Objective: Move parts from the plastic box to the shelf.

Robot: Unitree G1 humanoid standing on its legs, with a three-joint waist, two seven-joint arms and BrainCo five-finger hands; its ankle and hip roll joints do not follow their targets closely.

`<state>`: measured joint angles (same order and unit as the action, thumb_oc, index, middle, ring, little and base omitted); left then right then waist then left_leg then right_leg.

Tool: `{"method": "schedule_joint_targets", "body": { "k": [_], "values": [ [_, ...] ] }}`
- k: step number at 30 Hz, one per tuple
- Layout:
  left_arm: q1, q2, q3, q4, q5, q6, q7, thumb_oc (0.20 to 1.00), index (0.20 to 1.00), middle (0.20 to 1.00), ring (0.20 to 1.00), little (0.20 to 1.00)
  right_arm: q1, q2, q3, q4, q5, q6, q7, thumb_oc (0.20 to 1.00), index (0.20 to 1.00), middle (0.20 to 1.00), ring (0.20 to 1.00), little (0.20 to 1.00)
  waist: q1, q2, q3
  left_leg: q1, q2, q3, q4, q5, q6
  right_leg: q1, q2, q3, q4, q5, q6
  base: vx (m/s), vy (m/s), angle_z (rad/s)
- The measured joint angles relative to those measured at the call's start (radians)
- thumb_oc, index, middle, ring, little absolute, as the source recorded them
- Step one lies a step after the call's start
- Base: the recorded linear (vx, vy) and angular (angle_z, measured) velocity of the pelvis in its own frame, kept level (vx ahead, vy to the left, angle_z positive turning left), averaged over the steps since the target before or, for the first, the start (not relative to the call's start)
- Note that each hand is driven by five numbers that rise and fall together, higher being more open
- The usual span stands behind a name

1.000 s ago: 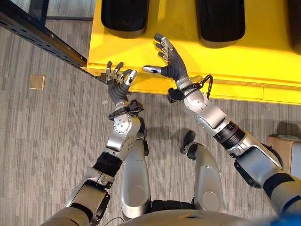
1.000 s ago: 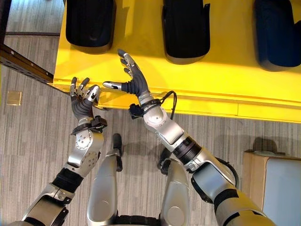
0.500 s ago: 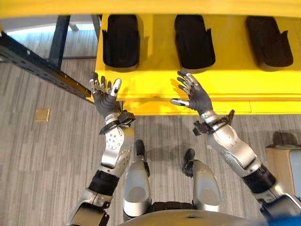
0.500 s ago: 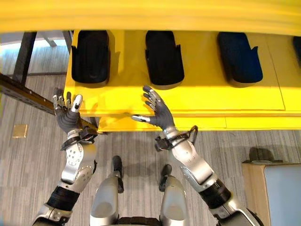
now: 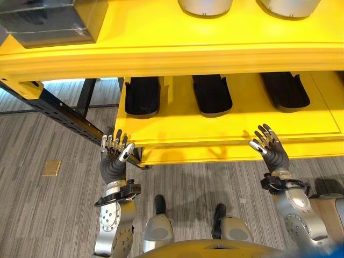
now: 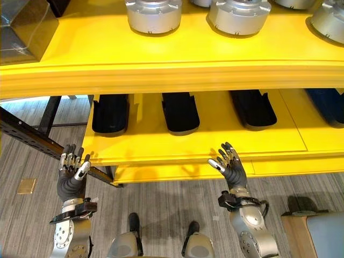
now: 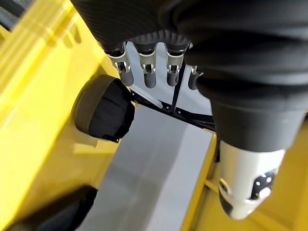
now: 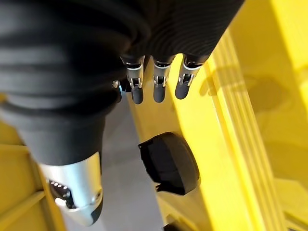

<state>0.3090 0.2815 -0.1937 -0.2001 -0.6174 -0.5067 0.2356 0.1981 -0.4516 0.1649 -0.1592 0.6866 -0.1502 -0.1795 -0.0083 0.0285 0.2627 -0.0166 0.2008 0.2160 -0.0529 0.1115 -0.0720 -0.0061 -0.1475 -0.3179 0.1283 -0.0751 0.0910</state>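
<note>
Yellow shelf [image 6: 188, 70] is seen above both robot hands; left robot hand [image 5: 114, 161] and right robot hand [image 5: 271, 150] are held spread, empty, over grey striped floor [image 5: 48, 215].

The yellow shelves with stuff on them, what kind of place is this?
Probably a factory or parts storeroom. A big yellow shelf holds round silver metal parts on top and black moulded parts on the level below, all in rows, above a grey floor.

Yellow shelf [image 6: 177, 67], two tiers. Upper tier: round silver parts [image 6: 153, 15] in a row, dark box [image 6: 24, 27] at its left end. Lower tier [image 6: 204, 140]: black parts [image 6: 180, 112] side by side, apart. Grey carpet floor [image 5: 48, 209] below.
</note>
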Motion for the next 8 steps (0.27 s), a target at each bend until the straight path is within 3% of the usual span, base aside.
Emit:
{"method": "schedule_joint_targets", "body": {
  "k": [3,8],
  "values": [
    [-0.017,0.044,-0.008,0.001,0.0,0.0,-0.021,1.0,1.0,1.0,1.0,1.0,-0.025,-0.002,-0.001,0.0,0.006,-0.029,-0.012,1.0,1.0,1.0,1.0,1.0,-0.006,0.006,-0.051,0.002,-0.008,0.026,-0.017,0.007,0.002,0.012,0.001,0.004,-0.068,0.047,0.006,0.01,0.038,-0.15],
    [-0.005,0.046,-0.014,0.004,0.0,0.025,-0.034,1.0,1.0,1.0,1.0,1.0,-0.01,0.002,0.0,0.0,0.005,-0.036,-0.047,1.0,1.0,1.0,1.0,1.0,-0.028,0.008,-0.061,0.004,-0.035,0.029,-0.036,0.018,-0.003,0.036,-0.013,0.004,-0.133,0.088,0.026,0.02,0.002,0.01]
  ]
}}
